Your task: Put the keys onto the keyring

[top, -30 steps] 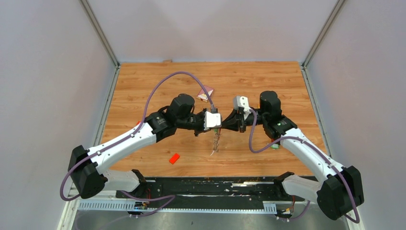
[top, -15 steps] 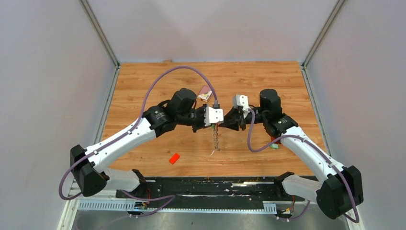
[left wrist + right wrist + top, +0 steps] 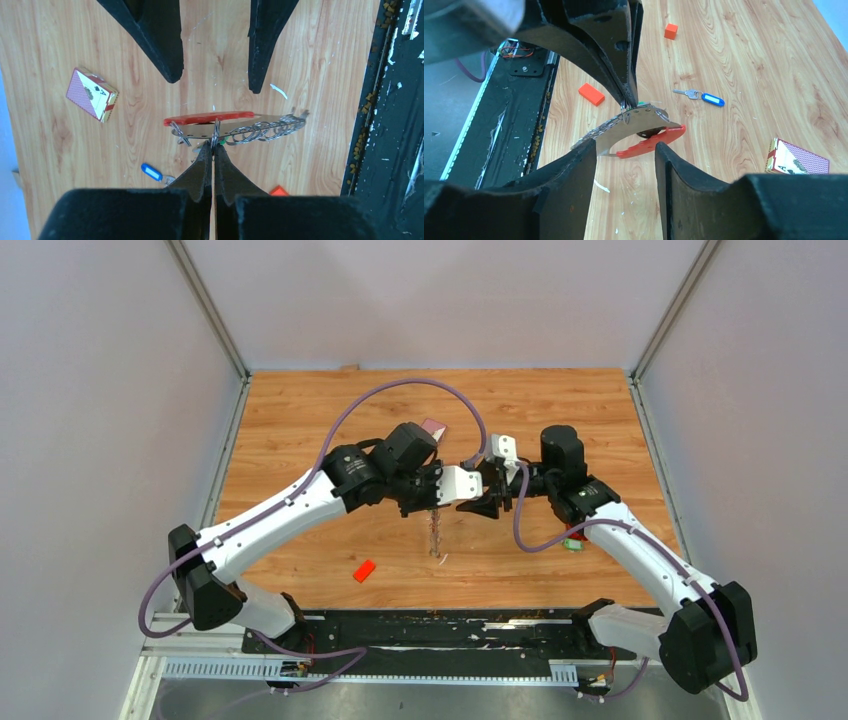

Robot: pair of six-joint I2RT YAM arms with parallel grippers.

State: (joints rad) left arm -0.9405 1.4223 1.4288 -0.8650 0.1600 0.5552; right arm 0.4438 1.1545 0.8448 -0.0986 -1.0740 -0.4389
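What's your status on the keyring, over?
Left tool shut on keyring, held up. Right tool open, close in front. Blue-tagged key loose on the table, not on the ring. Nothing between the tools but the keyring.

a letter A beside a spade pip, on the end of the red card pack (image 3: pixel 92 95), all I can read

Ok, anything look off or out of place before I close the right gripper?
Nothing looks damaged. The keyring is pinched by one ring in the shut left gripper. A blue-tagged key lies loose on the table, off the ring. Stray white flecks dot it, and brown crumbs the black strip at its near edge.
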